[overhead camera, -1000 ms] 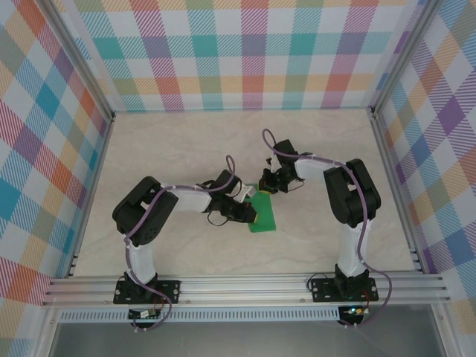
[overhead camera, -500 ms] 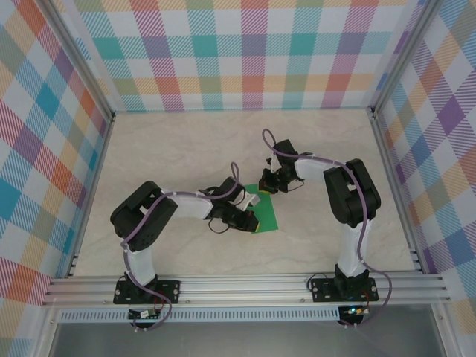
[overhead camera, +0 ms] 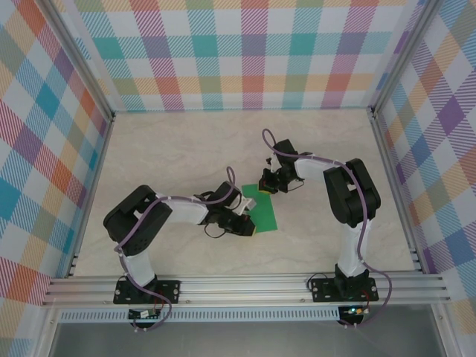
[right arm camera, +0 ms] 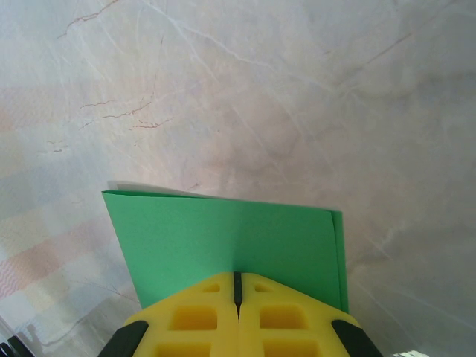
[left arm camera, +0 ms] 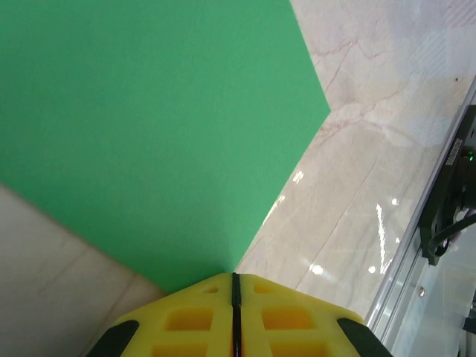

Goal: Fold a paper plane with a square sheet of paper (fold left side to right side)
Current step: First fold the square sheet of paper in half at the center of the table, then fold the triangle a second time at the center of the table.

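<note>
The square sheet of paper [overhead camera: 263, 212] lies folded over as a narrow bright green rectangle on the marble table. My left gripper [overhead camera: 251, 223] is shut, its yellow tips resting on the sheet's near left edge. In the left wrist view the green sheet [left arm camera: 149, 126] spreads out ahead of the closed left gripper [left arm camera: 233, 277]. My right gripper [overhead camera: 269, 186] is shut too, its tips down on the far end of the sheet. The right wrist view has the paper [right arm camera: 223, 234] lying in front of the closed right gripper [right arm camera: 238, 275], with two slightly offset layers along its right edge.
Pale marble tabletop [overhead camera: 186, 149] stretches around the paper, enclosed by checked walls. An aluminium rail [overhead camera: 245, 286] with both arm bases runs along the near edge. The same rail [left arm camera: 446, 171] appears at the right of the left wrist view.
My left gripper has slid toward the near end along the sheet's left edge, and its elbow has swung left. More of the sheet's far left part now shows. The right arm stays still.
</note>
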